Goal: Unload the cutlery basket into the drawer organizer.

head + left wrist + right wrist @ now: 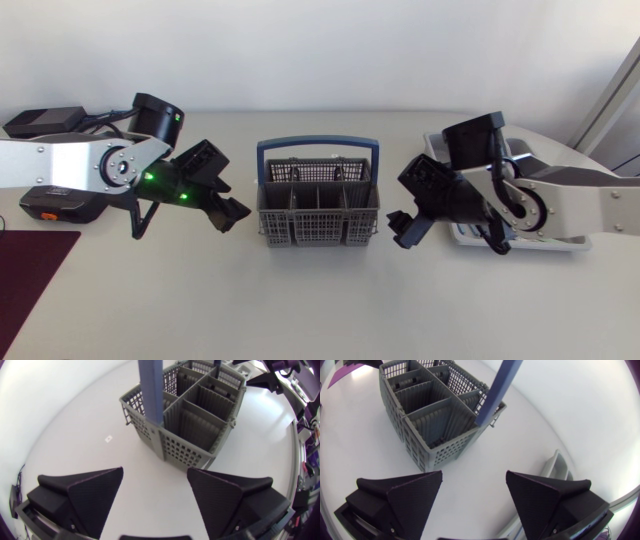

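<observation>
Left gripper [232, 213] and right gripper [400, 230], wide open and empty, flank the grey slotted-plastic cutlery basket [318, 215] at the desk's centre: light, stiff, likeliest gripped by its blue handle [318, 142].

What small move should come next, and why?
Probably move the right end effector away from the cutlery basket and down into the drawer organizer to pick something up. It and the left end effector hang open and empty beside the basket, no cutlery pokes above the rim, and the drawer organizer sits by the right arm.

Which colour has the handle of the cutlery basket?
Blue. The handle arches over the grey cutlery basket; the head view shows it best.
</observation>
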